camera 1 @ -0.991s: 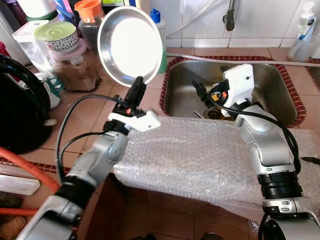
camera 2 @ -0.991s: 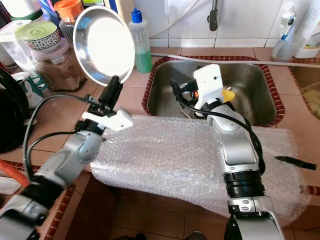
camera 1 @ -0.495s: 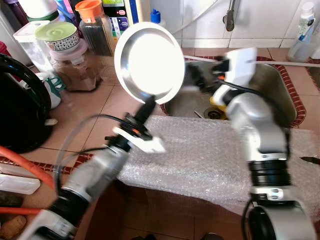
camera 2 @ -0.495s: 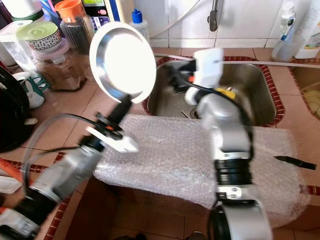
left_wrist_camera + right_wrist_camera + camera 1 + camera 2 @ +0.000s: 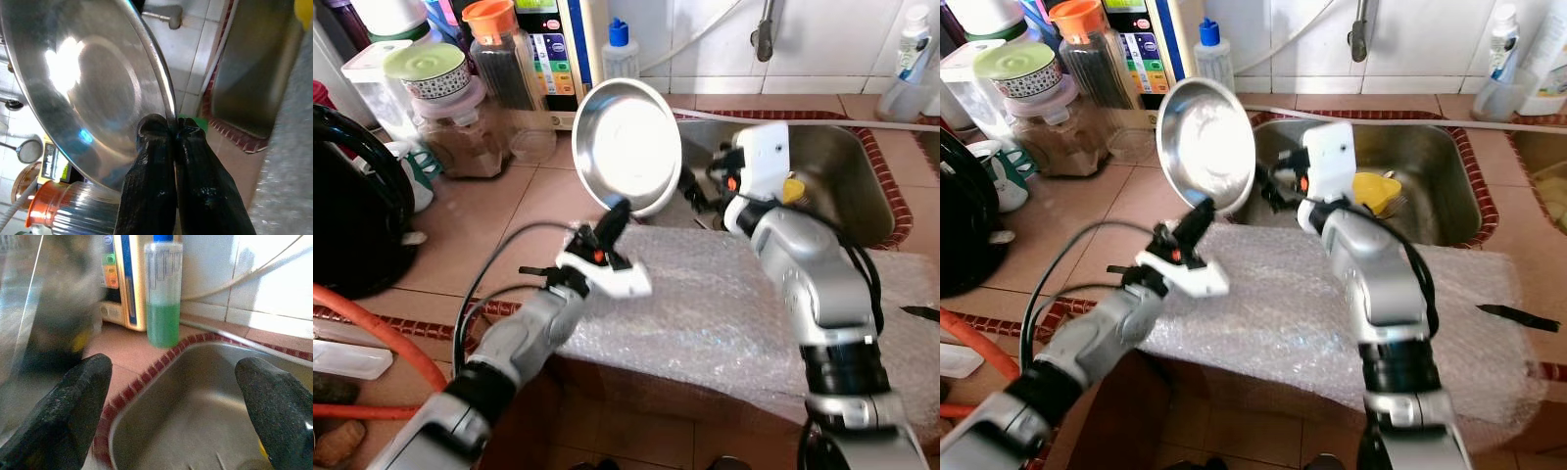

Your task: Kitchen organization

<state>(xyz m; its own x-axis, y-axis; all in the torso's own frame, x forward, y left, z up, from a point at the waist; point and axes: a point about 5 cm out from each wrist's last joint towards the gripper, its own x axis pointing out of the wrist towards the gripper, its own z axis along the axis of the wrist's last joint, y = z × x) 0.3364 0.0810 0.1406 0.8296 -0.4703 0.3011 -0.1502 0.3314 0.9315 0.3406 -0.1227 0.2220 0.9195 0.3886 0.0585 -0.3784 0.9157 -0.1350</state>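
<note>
A shiny steel bowl (image 5: 626, 145) is held up on edge over the counter, just left of the sink (image 5: 847, 162). My left gripper (image 5: 619, 208) is shut on the bowl's lower rim, and in the left wrist view both black fingers (image 5: 151, 142) pinch the rim of the bowl (image 5: 88, 88). My right gripper (image 5: 695, 191) hovers at the sink's near left corner, right beside the bowl. It is open, with its fingers (image 5: 83, 396) spread wide and nothing between them. A yellow object (image 5: 1376, 191) lies in the sink.
A bubble wrap sheet (image 5: 705, 304) covers the counter's front edge. Jars (image 5: 494, 49) and containers crowd the back left, a green soap bottle (image 5: 164, 293) stands by the wall, a large black item (image 5: 352, 206) sits at far left, and a black knife (image 5: 920, 313) lies at right.
My left gripper has carried the bowl right and lower, toward the sink. My right gripper has swung left to the sink's near left corner, close to the bowl.
</note>
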